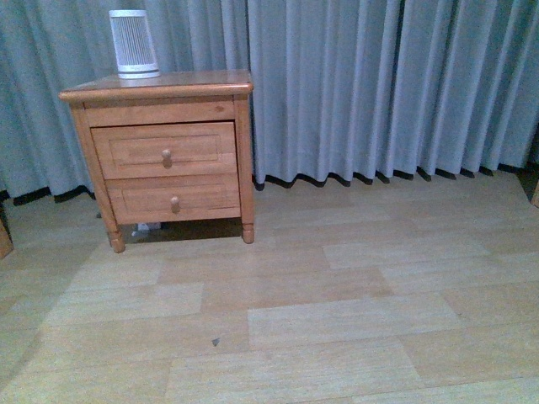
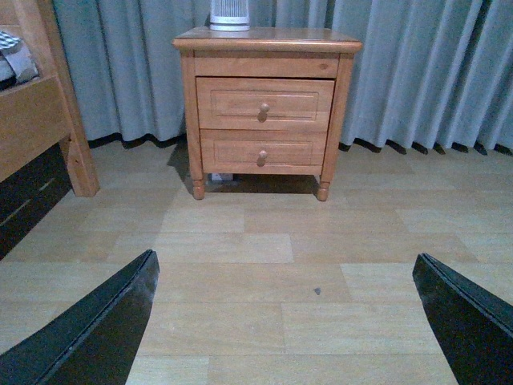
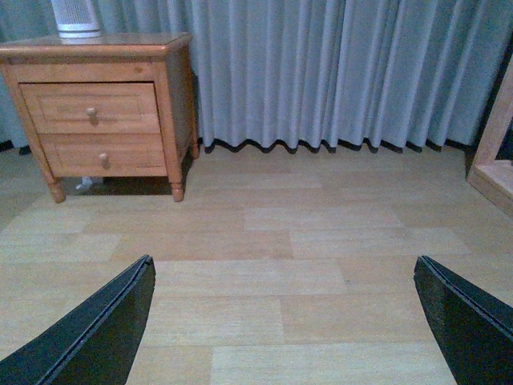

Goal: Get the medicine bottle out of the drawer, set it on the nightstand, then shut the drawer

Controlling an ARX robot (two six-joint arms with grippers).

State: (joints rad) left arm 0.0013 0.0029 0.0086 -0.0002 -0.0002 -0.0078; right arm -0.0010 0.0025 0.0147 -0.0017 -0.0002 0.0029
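The honey-brown nightstand [image 1: 160, 84] stands at the far left against the curtain; it also shows in the left wrist view [image 2: 264, 38] and the right wrist view [image 3: 172, 88]. Its taller upper drawer [image 1: 126, 151] is shut, with a round knob [image 1: 167, 156]; the drawer shows too in the left wrist view [image 2: 232, 103] and the right wrist view [image 3: 64, 108]. The medicine bottle is hidden. My left gripper [image 2: 284, 321] and right gripper [image 3: 284, 321] are open and empty above the floor, well short of the nightstand. Neither arm shows in the front view.
A white ribbed device [image 1: 133, 44] stands on the nightstand top. The shallower lower drawer [image 1: 135, 199] is shut. A grey curtain [image 1: 379, 84] hangs behind. A wooden bed frame [image 2: 40, 120] is left of the nightstand; another wooden frame [image 3: 493, 152] is at the right.
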